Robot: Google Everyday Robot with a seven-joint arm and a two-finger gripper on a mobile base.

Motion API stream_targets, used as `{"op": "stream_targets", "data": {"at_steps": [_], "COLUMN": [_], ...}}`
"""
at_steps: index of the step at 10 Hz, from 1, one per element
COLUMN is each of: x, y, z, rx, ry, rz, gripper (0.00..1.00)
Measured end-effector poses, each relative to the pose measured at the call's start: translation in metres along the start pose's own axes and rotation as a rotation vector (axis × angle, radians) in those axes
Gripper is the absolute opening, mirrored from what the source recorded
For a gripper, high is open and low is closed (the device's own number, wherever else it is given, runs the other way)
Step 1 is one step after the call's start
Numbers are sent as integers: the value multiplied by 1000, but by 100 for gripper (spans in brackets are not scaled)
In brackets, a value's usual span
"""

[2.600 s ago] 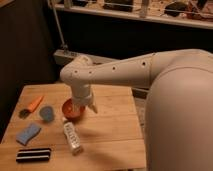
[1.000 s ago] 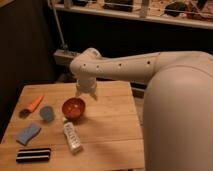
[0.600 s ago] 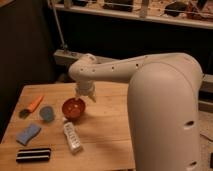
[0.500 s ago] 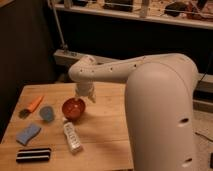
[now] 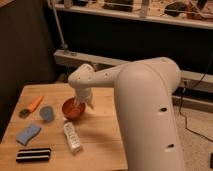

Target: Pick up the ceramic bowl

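Lowered since a second ago, the tool (image 5: 83, 101) hangs at the far-right rim of the ceramic bowl (image 5: 70, 111), which sits just below-left on the counter (image 5: 102, 137); its spread I cannot tell.

End effector (image 5: 83, 103) at the ceramic bowl (image 5: 71, 111) (disc (image 5: 47, 113) to its left).

We take this for a lab or workshop: a metal shelf (image 5: 145, 16) crowded with gear spans the top of the frame, and an upright pole (image 5: 58, 27) stands at upper left. At centre left the gripper (image 5: 82, 103) hangs low over a plain wooden table (image 5: 100, 132).
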Motion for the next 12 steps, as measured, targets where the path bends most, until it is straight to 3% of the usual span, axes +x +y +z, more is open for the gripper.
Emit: {"op": "stream_targets", "data": {"at_steps": [2, 4, 6, 8, 9, 12], "x": [5, 10, 10, 11, 12, 14], "y": [3, 6, 9, 19, 22, 3], "z": [17, 34, 39, 29, 21, -31], "rx": [12, 26, 25, 1, -13, -19], "ry": [21, 37, 43, 42, 39, -2], "rz": [-12, -24, -22, -21, -21, -30], "gripper": [56, 34, 14, 0, 0, 0]}}
